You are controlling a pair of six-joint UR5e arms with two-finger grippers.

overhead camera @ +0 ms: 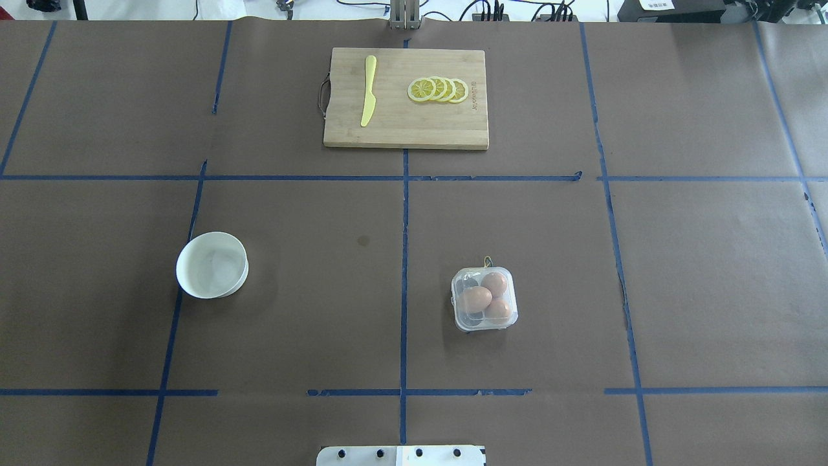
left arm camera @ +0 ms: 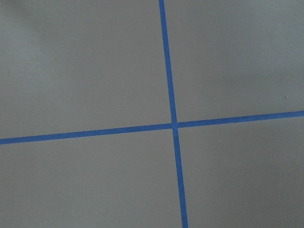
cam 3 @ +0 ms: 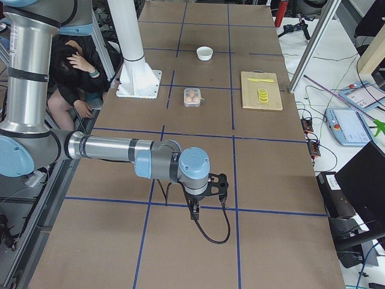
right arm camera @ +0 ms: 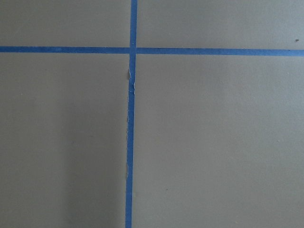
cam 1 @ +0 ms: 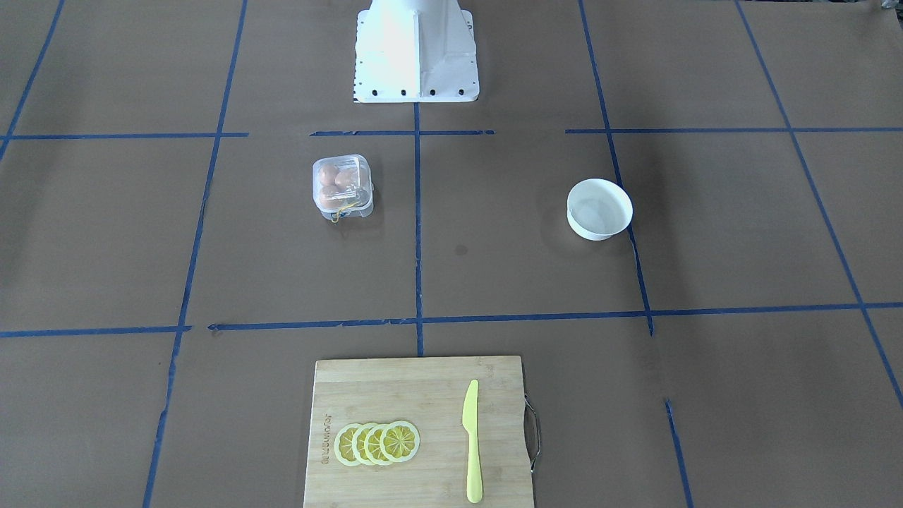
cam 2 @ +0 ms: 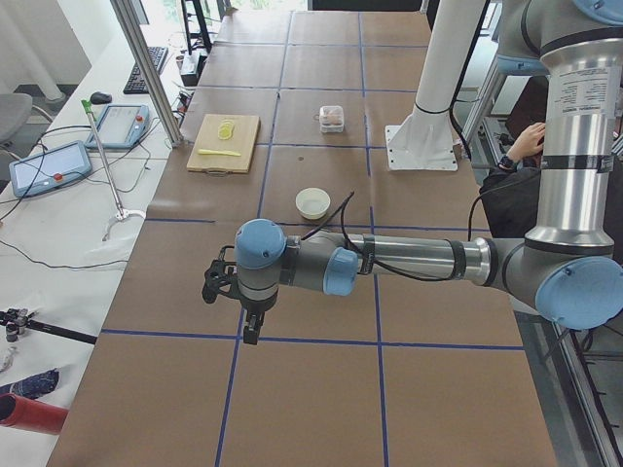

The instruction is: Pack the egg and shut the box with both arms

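The box (overhead camera: 484, 299) is a clear plastic egg carton on the table's right half, its lid down over three brown eggs; one cell looks empty. One egg (overhead camera: 476, 298) lies nearest the middle; I cannot tell the three apart. The box also shows in the front view (cam 1: 342, 185), with a yellow string at its edge. My left gripper (cam 2: 218, 283) shows only in the left side view, over bare table far from the box. My right gripper (cam 3: 217, 183) shows only in the right side view, also far from the box. I cannot tell whether either is open or shut. Both wrist views show only taped table.
A white bowl (overhead camera: 212, 265) stands empty on the table's left half. A wooden cutting board (overhead camera: 401, 126) at the far edge carries a yellow knife (overhead camera: 368, 97) and lemon slices (overhead camera: 438, 89). The white pedestal (cam 1: 415, 49) stands at the near middle. An operator sits beside the robot.
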